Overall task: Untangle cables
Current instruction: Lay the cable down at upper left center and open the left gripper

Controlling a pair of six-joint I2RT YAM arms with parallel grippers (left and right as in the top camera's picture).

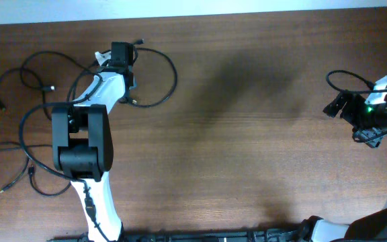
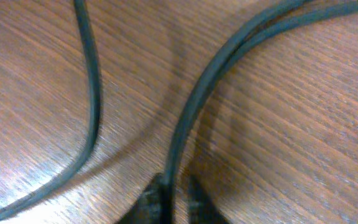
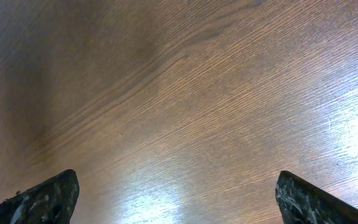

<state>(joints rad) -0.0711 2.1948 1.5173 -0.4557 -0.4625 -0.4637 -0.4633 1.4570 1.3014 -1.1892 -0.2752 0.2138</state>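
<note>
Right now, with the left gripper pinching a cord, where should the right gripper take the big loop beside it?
Take the loop at its far-right arc, coming straight down with the right gripper open across the cord. There it lies flat on bare table as a single strand, nearest that gripper and clear of the left gripper.

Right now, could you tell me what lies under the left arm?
Black cables run beneath the left arm on the wooden table. How they cross or tangle under it is hidden from the overhead view.
</note>
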